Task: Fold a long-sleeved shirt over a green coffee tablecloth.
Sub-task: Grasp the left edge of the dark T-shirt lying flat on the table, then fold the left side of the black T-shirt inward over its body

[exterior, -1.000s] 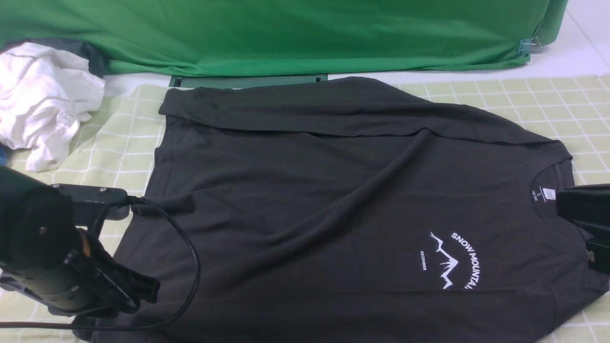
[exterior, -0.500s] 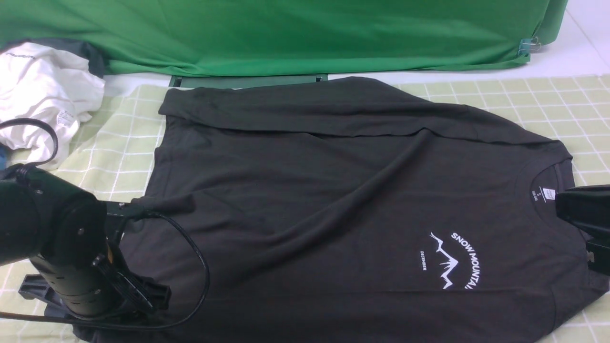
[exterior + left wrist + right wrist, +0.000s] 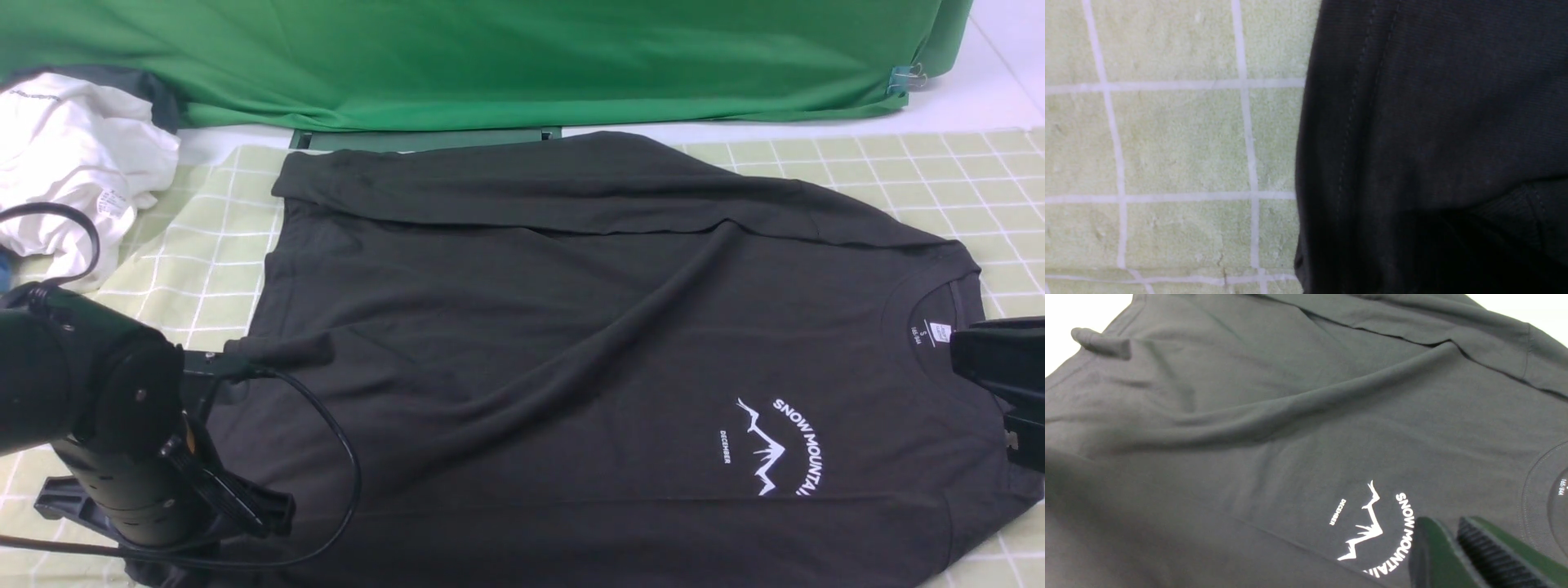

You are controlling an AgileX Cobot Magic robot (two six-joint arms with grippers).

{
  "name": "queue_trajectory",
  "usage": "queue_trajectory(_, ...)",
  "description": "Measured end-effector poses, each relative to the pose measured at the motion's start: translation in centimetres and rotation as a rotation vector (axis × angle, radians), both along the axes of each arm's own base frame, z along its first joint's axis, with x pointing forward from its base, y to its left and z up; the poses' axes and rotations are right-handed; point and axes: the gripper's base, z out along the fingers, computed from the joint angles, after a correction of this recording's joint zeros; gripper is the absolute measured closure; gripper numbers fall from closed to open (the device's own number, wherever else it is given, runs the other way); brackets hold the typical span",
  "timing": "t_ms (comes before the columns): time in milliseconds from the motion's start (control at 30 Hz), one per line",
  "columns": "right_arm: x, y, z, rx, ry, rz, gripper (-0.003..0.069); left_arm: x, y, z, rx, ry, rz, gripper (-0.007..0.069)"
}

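The black long-sleeved shirt (image 3: 571, 343) lies spread on the green coffee tablecloth (image 3: 898, 171), collar to the right. Its white mountain print (image 3: 780, 445) faces up and one sleeve is folded across the far side. My left gripper (image 3: 261, 510) is down on the shirt's near-left hem corner. In the left wrist view the stitched hem (image 3: 1355, 122) borders the tablecloth (image 3: 1175, 134), and a bunched fold (image 3: 1515, 204) runs into the dark where the shut jaws are hidden. My right gripper (image 3: 959, 359) hovers by the neck label (image 3: 939, 333). Its green fingers (image 3: 1429, 547) stand narrowly apart over the print (image 3: 1372, 522), holding nothing.
A crumpled white garment (image 3: 73, 171) lies at the back left. A deep-green backdrop (image 3: 490, 57) hangs along the far edge, with a clip (image 3: 906, 79) at its right end. The left arm's black cable (image 3: 335, 457) loops over the shirt's left part.
The left arm lowered onto the hem corner; its cable now arcs above it. It has hardly moved in the last half second. The right gripper has barely shifted.
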Motion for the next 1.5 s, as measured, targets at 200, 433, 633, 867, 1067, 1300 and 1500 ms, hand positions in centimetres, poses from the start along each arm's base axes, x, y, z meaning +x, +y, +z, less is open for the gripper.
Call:
queue_trajectory(200, 0.0, 0.0, 0.0, 0.001, 0.0, 0.0, 0.0557, -0.3, -0.1, 3.1, -0.02, -0.054, -0.122, 0.0604)
queue_trajectory(433, 0.1, 0.0, 0.1, 0.009, -0.014, -0.002, 0.0548, 1.1, -1.1, 10.2, -0.115, -0.343, -0.221, 0.0604)
queue_trajectory(633, 0.2, 0.1, 0.2, 0.022, -0.023, -0.008, 0.0545, 4.4, -1.6, 15.7, -0.097, -0.537, -0.277, 0.0604)
queue_trajectory(867, 0.2, 0.1, 0.3, 0.03, -0.03, -0.011, 0.0544, 10.4, -2.4, 15.9, -0.013, -0.572, -0.343, 0.0604)
queue_trajectory(1067, 0.2, 0.1, 0.3, 0.031, -0.03, -0.012, 0.0544, 14.3, -2.5, 12.0, 0.091, -0.494, -0.386, 0.0604)
queue_trajectory(1300, 0.2, 0.1, 0.3, 0.032, -0.03, -0.012, 0.0538, 16.2, -2.8, 8.4, 0.123, -0.45, -0.425, 0.0596)
queue_trajectory(1500, 0.2, 0.1, 0.3, 0.035, -0.028, -0.014, 0.0535, 16.8, -2.8, 7.8, 0.137, -0.464, -0.433, 0.0455)
